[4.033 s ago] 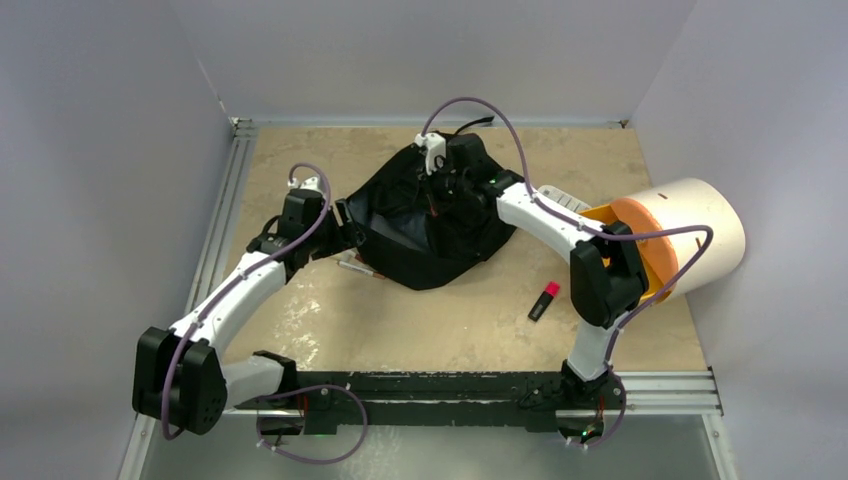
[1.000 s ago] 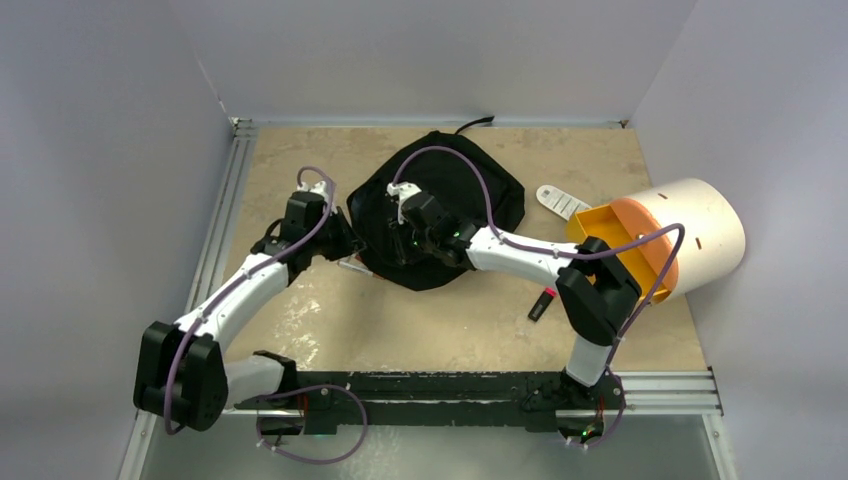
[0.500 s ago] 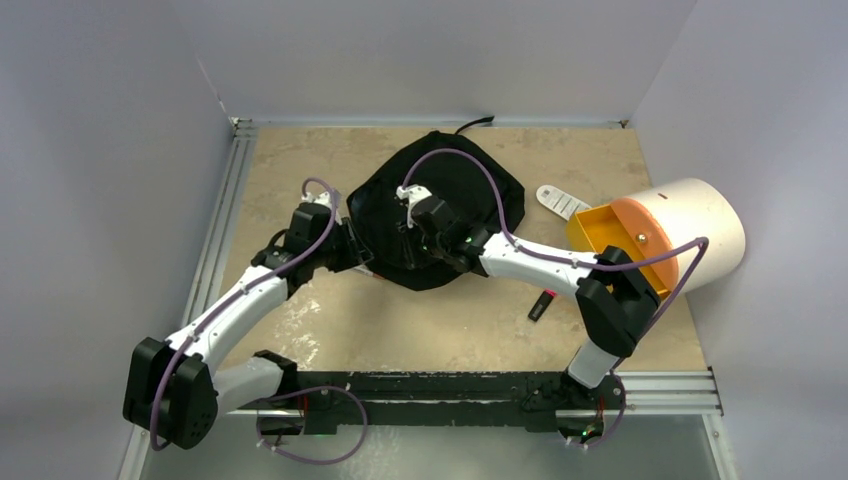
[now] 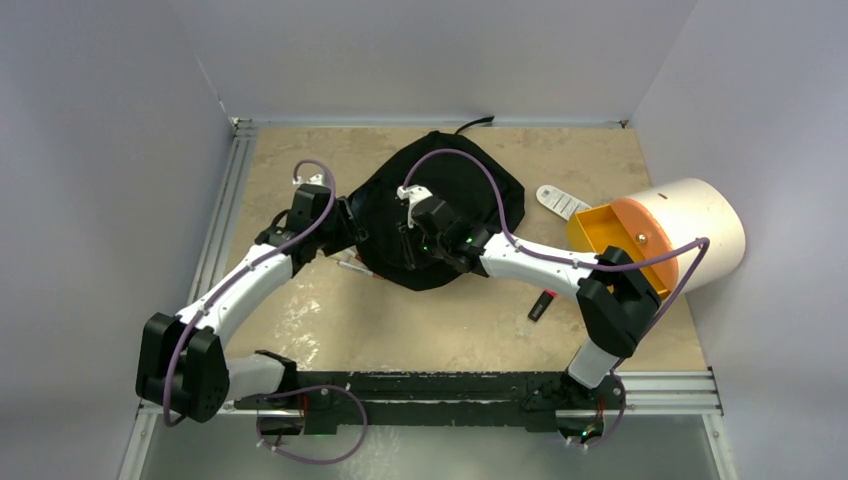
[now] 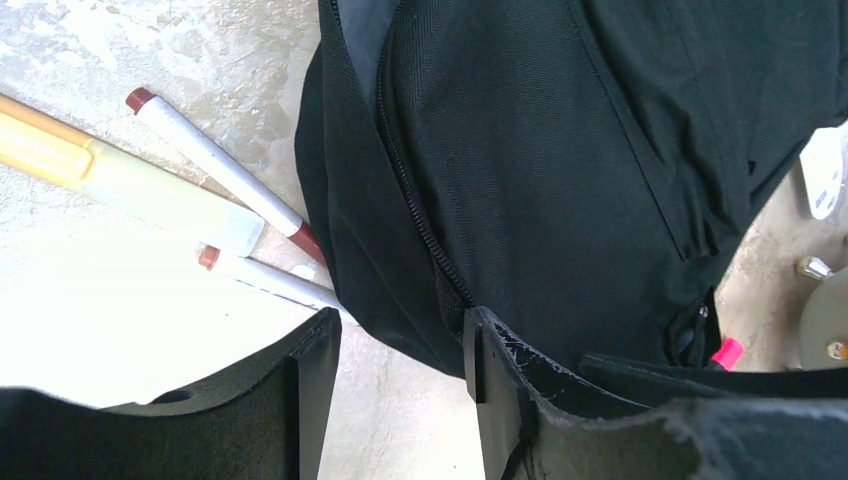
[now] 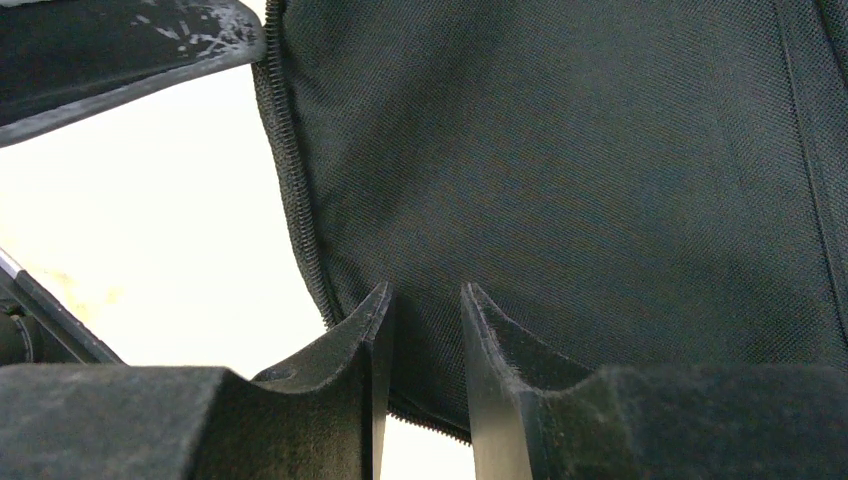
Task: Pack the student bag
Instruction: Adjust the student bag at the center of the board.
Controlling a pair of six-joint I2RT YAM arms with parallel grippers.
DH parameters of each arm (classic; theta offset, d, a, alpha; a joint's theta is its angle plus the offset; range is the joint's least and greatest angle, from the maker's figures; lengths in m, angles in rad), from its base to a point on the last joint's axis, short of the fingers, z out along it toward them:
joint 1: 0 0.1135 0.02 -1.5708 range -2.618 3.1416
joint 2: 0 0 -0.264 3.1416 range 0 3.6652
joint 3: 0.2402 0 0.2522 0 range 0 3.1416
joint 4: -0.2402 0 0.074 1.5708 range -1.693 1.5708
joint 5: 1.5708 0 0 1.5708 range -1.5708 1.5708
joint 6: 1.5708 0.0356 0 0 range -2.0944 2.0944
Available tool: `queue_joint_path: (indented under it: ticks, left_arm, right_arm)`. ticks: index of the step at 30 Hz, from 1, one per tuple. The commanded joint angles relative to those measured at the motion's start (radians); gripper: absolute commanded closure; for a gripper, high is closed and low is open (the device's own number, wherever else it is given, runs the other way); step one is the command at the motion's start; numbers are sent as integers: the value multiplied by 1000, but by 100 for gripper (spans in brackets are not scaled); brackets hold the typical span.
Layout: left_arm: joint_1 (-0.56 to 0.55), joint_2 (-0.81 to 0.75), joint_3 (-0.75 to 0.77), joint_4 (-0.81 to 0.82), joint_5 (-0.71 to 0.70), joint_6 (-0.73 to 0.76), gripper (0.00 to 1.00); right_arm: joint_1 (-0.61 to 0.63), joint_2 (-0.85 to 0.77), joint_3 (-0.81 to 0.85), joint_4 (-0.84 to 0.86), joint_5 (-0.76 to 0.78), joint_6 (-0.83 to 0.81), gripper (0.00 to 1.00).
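The student bag (image 4: pixel 455 195) is a black fabric backpack lying flattened at the middle back of the table. My left gripper (image 4: pixel 350 228) is at its left edge. In the left wrist view the gripper (image 5: pixel 400 335) is open, well above the table, with the bag's zipped edge (image 5: pixel 440 270) just beyond its right finger. My right gripper (image 4: pixel 408 228) rests over the bag's near left part. In the right wrist view its jaws (image 6: pixel 422 320) stand a narrow gap apart over the bag's fabric (image 6: pixel 560 170) and zip edge, with nothing pinched.
Two white markers with red-brown caps (image 5: pixel 215 165) and a yellow pen (image 5: pixel 120 180) lie by the bag's left edge. A black-and-pink marker (image 4: pixel 543 302) lies right of the bag. A white flat item (image 4: pixel 560 200) and a cream-and-orange cylinder (image 4: pixel 675 235) sit at the right.
Four seconds ago the right gripper was at the bag's far side with the bag bunched up. The bag now lies flat and the right gripper is over its near left. The left gripper shifted slightly.
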Motion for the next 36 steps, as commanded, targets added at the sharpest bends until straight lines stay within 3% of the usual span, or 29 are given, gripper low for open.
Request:
queue_joint_path:
  ticks: [1, 24, 30, 33, 35, 36]
  left_arm:
    - [7, 38, 49, 40, -44, 12, 52]
    - [13, 189, 34, 128, -25, 19, 53]
    - [13, 193, 18, 129, -25, 18, 53]
    - [13, 197, 16, 132, -25, 16, 53]
    - [13, 200, 18, 135, -25, 15, 53]
    - [13, 201, 18, 136, -25, 15, 53]
  right_arm:
    - [7, -20, 8, 9, 7, 11, 66]
    - [7, -30, 12, 0, 7, 20, 65]
    - [6, -96, 48, -8, 99, 44, 61]
    - [6, -123, 53, 30, 81, 16, 57]
    - [7, -124, 54, 66, 50, -30, 38]
    - [7, -117, 55, 76, 29, -40, 35]
